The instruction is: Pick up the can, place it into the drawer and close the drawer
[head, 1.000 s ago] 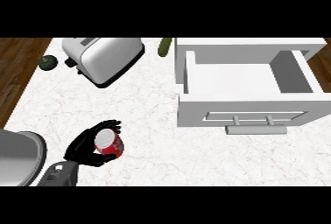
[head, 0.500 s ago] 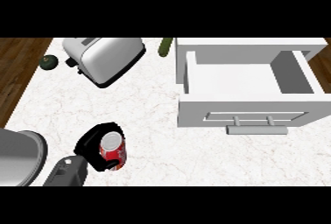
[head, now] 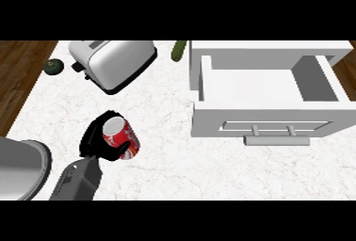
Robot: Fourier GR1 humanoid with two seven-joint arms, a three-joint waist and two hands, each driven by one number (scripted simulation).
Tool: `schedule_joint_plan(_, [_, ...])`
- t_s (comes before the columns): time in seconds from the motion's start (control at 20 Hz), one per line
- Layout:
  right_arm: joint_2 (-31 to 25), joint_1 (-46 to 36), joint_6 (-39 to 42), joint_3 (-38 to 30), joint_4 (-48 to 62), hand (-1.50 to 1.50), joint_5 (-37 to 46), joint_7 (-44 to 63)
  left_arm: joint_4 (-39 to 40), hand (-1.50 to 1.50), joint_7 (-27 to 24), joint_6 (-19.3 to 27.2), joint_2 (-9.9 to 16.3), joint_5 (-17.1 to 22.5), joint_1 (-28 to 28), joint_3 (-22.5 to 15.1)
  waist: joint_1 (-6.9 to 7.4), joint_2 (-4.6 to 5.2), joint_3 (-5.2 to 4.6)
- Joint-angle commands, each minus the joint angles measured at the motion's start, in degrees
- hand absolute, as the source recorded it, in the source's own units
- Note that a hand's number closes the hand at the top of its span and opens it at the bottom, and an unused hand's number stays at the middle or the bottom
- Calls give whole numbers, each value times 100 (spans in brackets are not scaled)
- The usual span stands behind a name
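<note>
Can within curled left hand fingers, above counter.

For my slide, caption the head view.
Left hand grips the red can above the counter, open drawer waiting.

White marble counter, dark wooden floor at left, toaster near the back.

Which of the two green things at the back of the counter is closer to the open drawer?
The long green cucumber, lying just left of the drawer. The round dark green one sits just left of the toaster, near the counter's left edge.
</note>
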Motion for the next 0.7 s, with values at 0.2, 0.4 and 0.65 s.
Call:
schedule_joint_plan(0.2, [-150,-233,-273,-25,-54,-150,-62,244,-1749,150,792,1676,-182,691,40,-517,23,-5,-1])
schedule_joint_plan(0.4, [-21,-152,-139,21,-44,-150,17,177,-2552,150,1172,2574,-184,578,-25,-1115,2,-2,-1])
schedule_joint_plan(0.65, [31,343,-302,476,-311,-150,114,-160,-3403,150,2067,3214,-185,498,-388,-1442,-43,-3,0])
